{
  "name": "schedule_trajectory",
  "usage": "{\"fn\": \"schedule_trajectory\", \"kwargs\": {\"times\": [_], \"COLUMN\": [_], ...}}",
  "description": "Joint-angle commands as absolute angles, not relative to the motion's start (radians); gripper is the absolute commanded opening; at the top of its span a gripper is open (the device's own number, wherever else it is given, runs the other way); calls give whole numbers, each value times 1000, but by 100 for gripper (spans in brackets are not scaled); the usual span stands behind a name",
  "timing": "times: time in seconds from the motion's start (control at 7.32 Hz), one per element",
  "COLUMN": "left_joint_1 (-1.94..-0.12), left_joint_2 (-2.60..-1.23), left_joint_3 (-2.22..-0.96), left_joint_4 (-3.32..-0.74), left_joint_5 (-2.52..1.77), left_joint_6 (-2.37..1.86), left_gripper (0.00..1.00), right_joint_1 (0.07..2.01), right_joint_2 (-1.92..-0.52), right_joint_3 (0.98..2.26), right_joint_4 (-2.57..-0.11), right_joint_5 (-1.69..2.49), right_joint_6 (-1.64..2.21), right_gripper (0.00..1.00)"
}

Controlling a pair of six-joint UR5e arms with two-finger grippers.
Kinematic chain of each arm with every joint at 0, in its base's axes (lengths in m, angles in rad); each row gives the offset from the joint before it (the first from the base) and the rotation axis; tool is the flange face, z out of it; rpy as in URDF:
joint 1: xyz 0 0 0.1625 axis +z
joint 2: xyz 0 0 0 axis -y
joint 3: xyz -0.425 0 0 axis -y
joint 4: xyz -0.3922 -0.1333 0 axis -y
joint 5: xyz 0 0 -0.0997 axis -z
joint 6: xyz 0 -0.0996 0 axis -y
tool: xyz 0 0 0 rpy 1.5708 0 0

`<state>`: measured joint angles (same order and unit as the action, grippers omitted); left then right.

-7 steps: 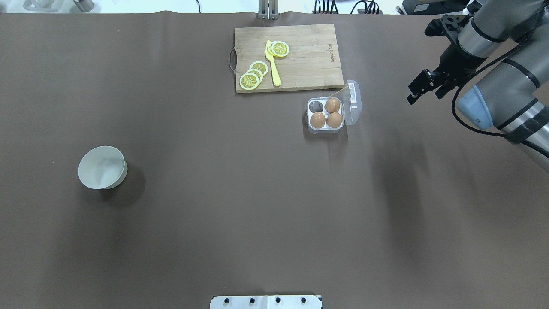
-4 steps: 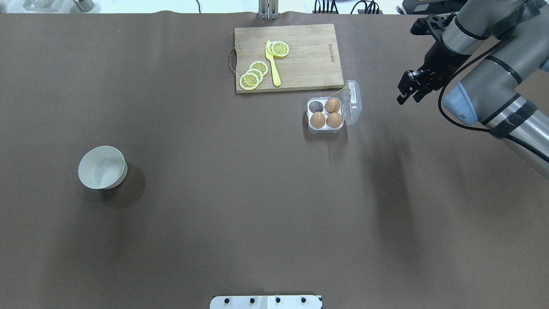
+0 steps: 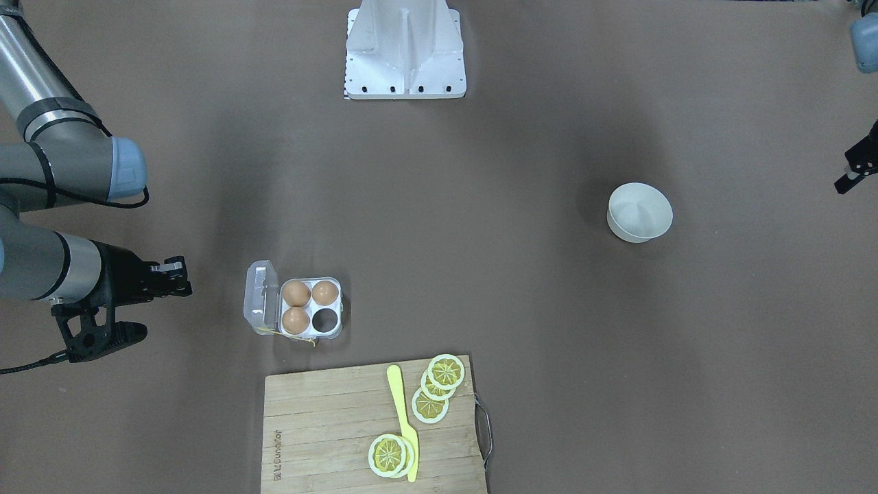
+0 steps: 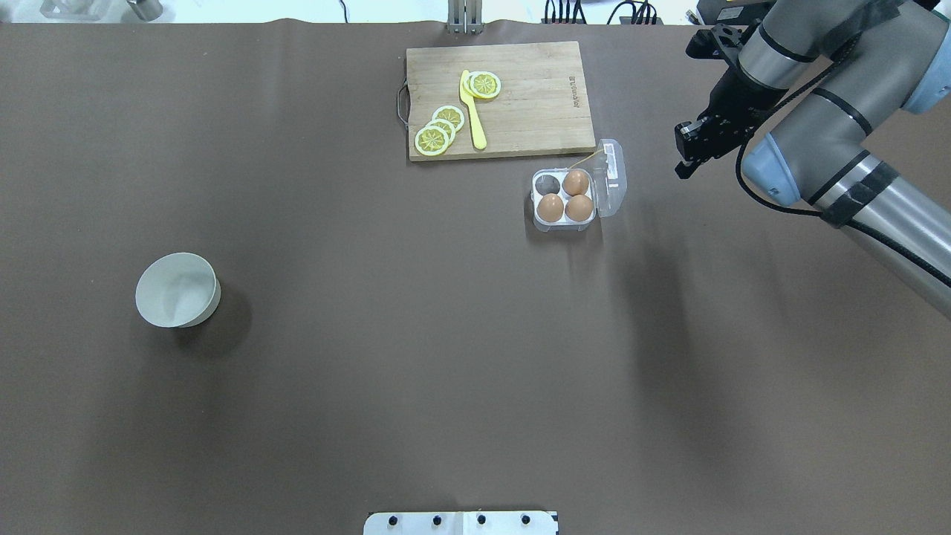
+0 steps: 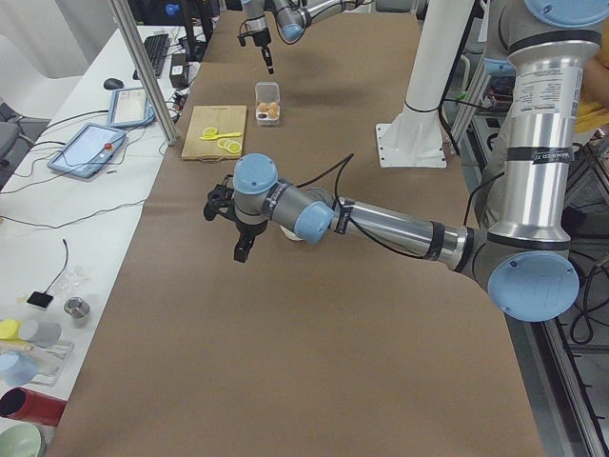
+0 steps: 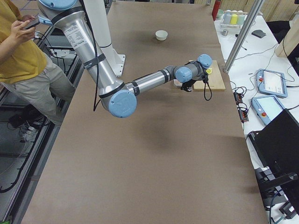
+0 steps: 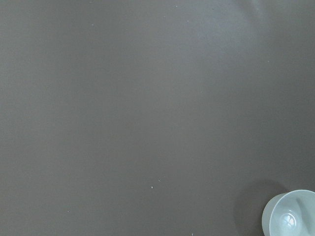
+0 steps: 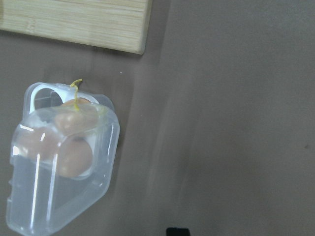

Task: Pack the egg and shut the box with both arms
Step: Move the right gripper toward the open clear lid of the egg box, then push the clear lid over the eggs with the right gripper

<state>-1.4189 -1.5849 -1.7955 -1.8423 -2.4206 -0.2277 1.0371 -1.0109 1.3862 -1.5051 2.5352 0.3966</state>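
The big brown table (image 4: 371, 409) holds everything. The right arm (image 4: 832, 148) reaches in over the far right corner. Its gripper (image 4: 682, 160) hangs near the box and does not touch it. Its fingers are closed together and hold nothing. The left gripper (image 3: 849, 175) hangs over the table's left side; I cannot tell if it is open. A wooden board (image 4: 535, 111) lies at the far edge. The box (image 4: 563, 224) sits by the board's corner with its lid open. A white bowl (image 4: 212, 297) sits near the left edge. Three brown eggs (image 4: 550, 207) sit in the box.
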Motion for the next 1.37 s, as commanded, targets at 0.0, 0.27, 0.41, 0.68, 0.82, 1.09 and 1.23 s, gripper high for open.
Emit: {"fn": "schedule_trajectory", "kwargs": {"times": [0.0,0.27,0.41,0.68,0.82,1.09,1.23], "left_joint_1": [-1420,-1420,-1420,-1420,-1422,-1422,-1422], "left_joint_2": [-1585,-1585,-1585,-1560,-1551,-1551,-1551], "left_joint_3": [-1801,-1807,-1809,-1830,-1832,-1832,-1832], "left_joint_4": [-1842,-1842,-1842,-1842,-1842,-1842,-1842], "left_joint_5": [-2421,-2421,-2421,-2421,-2421,-2421,-2421], "left_joint_6": [-227,-229,-229,-229,-229,-229,-229], "left_gripper": [97,97,97,97,97,97,97], "right_joint_1": [1025,1011,1003,986,980,965,960], "right_joint_2": [-990,-945,-916,-861,-833,-775,-738], "right_joint_3": [1382,1347,1307,1234,1212,1178,1152], "right_joint_4": [-1505,-1505,-1505,-1493,-1493,-1493,-1493], "right_joint_5": [2540,2542,2542,2542,2542,2542,2542], "right_joint_6": [406,420,420,420,420,436,440], "right_gripper": [0,0,0,0,0,0,0]}}
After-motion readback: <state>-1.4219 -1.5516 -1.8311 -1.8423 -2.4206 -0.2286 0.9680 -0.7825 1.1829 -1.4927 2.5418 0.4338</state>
